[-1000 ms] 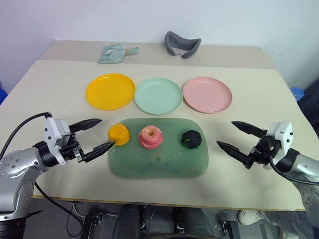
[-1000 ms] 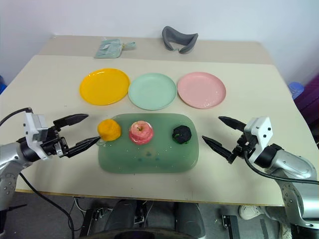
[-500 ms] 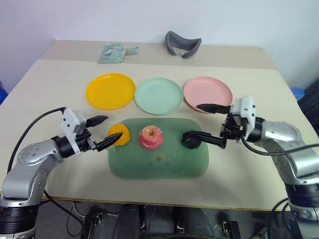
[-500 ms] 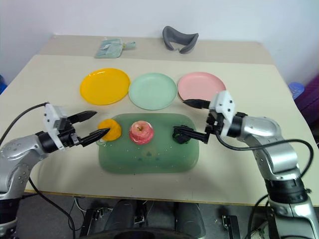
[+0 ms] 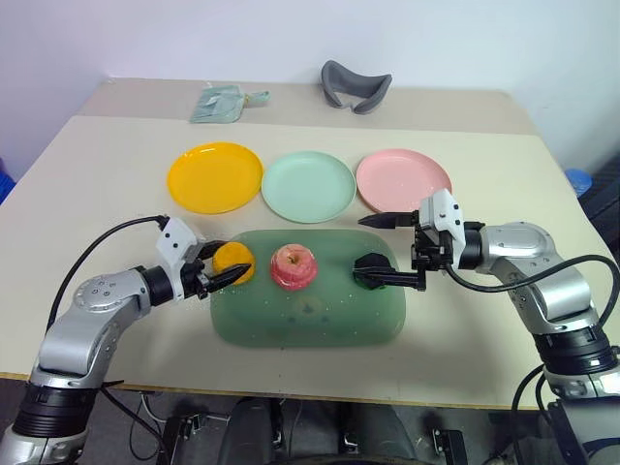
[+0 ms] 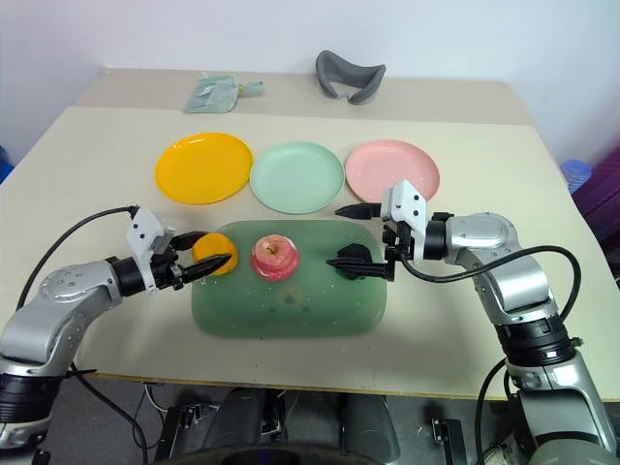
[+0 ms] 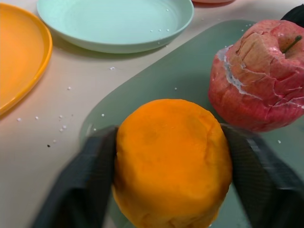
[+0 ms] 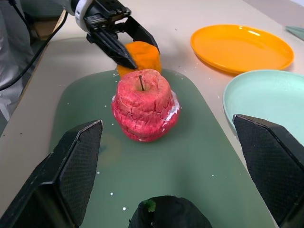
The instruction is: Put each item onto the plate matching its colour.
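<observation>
Gripping: left gripper [image 5: 215, 272] has its two fingers clamped on the orange item [image 5: 233, 262], one finger each flank, as the left wrist view shows; item sits at the 9 o'clock end of the green tray [image 5: 308, 325].
R side: right gripper [image 5: 386, 250] jaws wide, hovering above the dark ball [image 5: 371, 266] at the tray's 3 o'clock end; not closed on it yet, holding nothing.
Mid tray: pink-red apple [image 5: 294, 267], untouched, betw. the other two.
Targets: orange plate [image 5: 214, 176] at 11 o'clock from the tray, mint plate [image 5: 308, 186] at 12, pink plate [image 5: 403, 182] at 1.
Doing it well (my read): lift the orange one straight up first so it clears the tray lip, keep the squeeze steady since it looks lumpy & could roll out, then carry toward 11 o'clock & set down mid-plate, not on the rim. R arm should close evenly round the ball before lifting; apple is close by, so don't nudge it.
Count: 3 toy foods, 3 plates, 1 tray, 2 grippers; nothing on any plate so far.
Far edge: 1 grey curved object [image 5: 355, 86], 1 pale green pouch [image 5: 223, 103], both well apart from the work.
</observation>
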`<state>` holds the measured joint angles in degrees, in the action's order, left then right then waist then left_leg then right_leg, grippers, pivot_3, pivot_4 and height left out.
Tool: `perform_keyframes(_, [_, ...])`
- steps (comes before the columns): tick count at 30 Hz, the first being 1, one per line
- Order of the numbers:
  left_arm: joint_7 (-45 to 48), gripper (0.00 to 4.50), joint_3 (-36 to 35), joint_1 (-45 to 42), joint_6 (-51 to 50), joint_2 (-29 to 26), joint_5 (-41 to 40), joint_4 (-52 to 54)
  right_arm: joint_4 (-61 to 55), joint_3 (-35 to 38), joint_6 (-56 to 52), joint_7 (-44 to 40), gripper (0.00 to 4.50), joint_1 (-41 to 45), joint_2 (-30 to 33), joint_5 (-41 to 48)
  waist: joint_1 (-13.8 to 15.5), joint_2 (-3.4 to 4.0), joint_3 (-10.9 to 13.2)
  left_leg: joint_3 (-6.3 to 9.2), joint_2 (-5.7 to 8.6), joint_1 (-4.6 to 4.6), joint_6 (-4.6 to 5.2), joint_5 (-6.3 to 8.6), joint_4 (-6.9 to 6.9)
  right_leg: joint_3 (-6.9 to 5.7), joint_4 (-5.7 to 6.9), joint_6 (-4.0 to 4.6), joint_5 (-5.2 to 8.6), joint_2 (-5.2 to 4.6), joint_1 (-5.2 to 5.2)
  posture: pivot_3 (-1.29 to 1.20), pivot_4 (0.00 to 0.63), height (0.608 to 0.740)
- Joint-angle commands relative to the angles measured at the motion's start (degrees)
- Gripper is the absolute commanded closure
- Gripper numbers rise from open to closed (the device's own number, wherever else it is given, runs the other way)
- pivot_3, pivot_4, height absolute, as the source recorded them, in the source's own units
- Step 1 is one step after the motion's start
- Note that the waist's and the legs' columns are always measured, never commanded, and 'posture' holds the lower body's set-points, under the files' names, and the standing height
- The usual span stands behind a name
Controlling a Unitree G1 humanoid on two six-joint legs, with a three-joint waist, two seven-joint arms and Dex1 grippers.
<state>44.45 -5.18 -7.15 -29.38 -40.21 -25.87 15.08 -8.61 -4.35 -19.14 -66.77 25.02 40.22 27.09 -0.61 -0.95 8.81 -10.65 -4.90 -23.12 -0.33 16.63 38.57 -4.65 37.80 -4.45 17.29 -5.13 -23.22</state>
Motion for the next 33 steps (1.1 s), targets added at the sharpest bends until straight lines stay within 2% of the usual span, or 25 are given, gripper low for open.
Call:
perform_keyframes(1, [-2.12, 2.0, 0.62, -0.6, 1.38, 1.66, 2.19, -0.89, -0.16, 1.23, 2.12, 0.06, 0.0, 0.23, -0.65, -0.34, 0.02, 0.0, 0.0, 0.0, 0.0, 0.0, 0.0, 0.0, 0.05, 0.0, 0.05, 0.0, 0.0, 0.0, 0.0, 0.0, 0.15, 0.74])
perform_keyframes(4, [-5.02, 2.0, -2.7, -2.34, 1.03, 6.03, -1.32, -0.2, -0.04, 1.91, 2.92, 0.59, 0.0, -0.1, -0.98, -0.37, 0.05, 0.0, 0.0, 0.01, -0.03, -0.06, 0.05, 0.03, 0.27, 0.0, 0.18, 0.0, 0.0, -0.01, 0.0, 0.0, 0.15, 0.74])
perform_keyframes(9, [-12.51, 2.0, -8.63, -11.81, -5.37, 10.49, -6.84, -2.86, 1.32, 2.75, 4.44, 2.05, 0.0, 0.89, -2.22, -0.84, 0.2, -0.05, 0.03, 0.08, -0.06, -0.21, 0.1, 0.06, 0.53, -0.08, 0.28, 0.0, 0.0, 0.0, -0.03, 0.0, 0.15, 0.74])
perform_keyframes(12, [-22.09, 2.0, -8.16, -19.57, -3.97, 12.08, 0.29, -10.85, 2.71, 2.92, 5.77, 3.94, 0.0, 2.56, -3.96, -1.44, 0.07, -0.05, 0.02, 0.09, -0.05, -0.21, 0.1, 0.06, 0.54, -0.08, 0.29, -0.01, -0.01, 0.0, -0.02, 0.0, 0.15, 0.74])
perform_keyframes(14, [-29.93, 2.0, -8.85, -25.65, -2.91, 15.26, 3.35, -17.45, 3.91, 3.04, 7.34, 6.7, 0.0, 4.23, -5.97, -2.9, 0.05, -0.04, 0.02, 0.05, -0.04, -0.19, 0.1, 0.06, 0.54, -0.08, 0.29, -0.01, -0.01, 0.01, -0.02, 0.0, 0.15, 0.74])
perform_keyframes(19, [-40.43, 2.0, -7.7, -37.11, 9.57, 20.67, 12.06, -39.22, 9.09, 3.61, 10.45, 20.62, 0.0, 10.99, -14.35, -8.78, 0.0, -0.06, 0.03, 0.01, -0.04, -0.24, 0.1, 0.05, 0.55, -0.1, 0.3, -0.02, -0.01, 0.02, -0.09, 0.0, 0.15, 0.74])
perform_keyframes(24, [-43.08, 2.0, -8.63, -42.78, 19.21, 23.39, 13.86, -53.63, 8.61, 1.84, 7.95, 26.23, 0.0, 13.58, -19.39, -10.35, -0.08, -0.07, 0.04, -0.06, -0.04, -0.33, 0.09, 0.05, 0.48, -0.1, 0.28, -0.03, -0.01, 0.03, -0.21, 0.0, 0.15, 0.74])
perform_keyframes(33, [-43.53, 2.0, -9.29, -46.31, 26.28, 24.3, 14.03, -63.72, 8.27, 0.77, 5.79, 26.69, 0.0, 14.17, -21.64, -9.93, -0.19, -0.07, 0.04, -0.06, -0.03, -0.36, 0.09, 0.05, 0.5, -0.11, 0.29, -0.04, 0.0, 0.04, -0.22, 0.0, 0.15, 0.74])
